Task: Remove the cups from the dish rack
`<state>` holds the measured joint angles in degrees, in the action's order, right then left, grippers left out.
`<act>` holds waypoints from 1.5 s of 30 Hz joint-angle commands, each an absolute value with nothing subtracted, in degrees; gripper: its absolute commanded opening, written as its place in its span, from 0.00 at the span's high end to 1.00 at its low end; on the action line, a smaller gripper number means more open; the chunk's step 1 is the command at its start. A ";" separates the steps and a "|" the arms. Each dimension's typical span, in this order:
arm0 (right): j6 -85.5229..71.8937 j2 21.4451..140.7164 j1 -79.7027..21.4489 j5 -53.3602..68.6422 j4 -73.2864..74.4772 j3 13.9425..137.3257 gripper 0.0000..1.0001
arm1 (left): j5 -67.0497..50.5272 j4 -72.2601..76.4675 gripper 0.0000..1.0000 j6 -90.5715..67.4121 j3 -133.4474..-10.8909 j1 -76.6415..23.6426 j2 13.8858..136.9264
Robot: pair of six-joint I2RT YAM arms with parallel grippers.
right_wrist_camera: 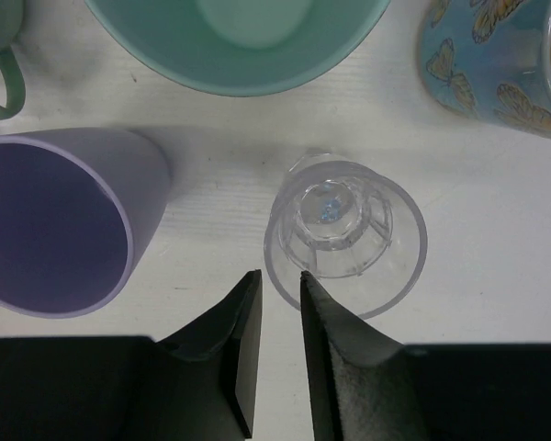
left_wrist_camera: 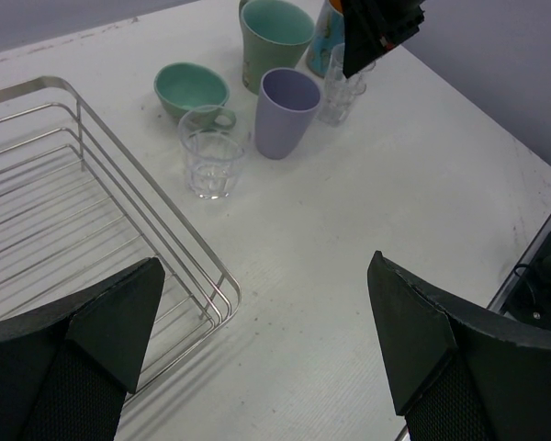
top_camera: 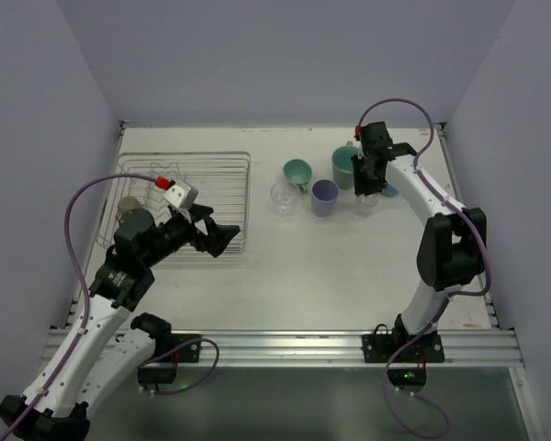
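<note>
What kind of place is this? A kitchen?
Probably a robot test bench, not a kitchen: two robot arms bolted to a metal rail, plain walls around a white table, just a dish rack and cups.

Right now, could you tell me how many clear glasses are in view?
2. The first glass stands left of the lavender cup; the second glass right of it, under the right gripper. More may hide behind the arms.

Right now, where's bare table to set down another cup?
Free: table nearer than the lavender cup, right of the dish rack. Crowded: that cup, clear glasses, mint mugs, blue mug bunched by the right gripper.
</note>
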<state>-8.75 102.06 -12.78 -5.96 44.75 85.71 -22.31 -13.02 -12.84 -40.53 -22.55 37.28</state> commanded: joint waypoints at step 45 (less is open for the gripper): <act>-23.55 55.02 -32.87 17.75 3.52 45.35 0.29 | 26.19 -9.76 0.00 -39.20 -53.88 4.83 72.58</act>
<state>-22.52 55.96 -32.53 15.51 6.90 45.87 26.55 -12.08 -35.92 -50.74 1.54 70.30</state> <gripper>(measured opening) 0.710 0.997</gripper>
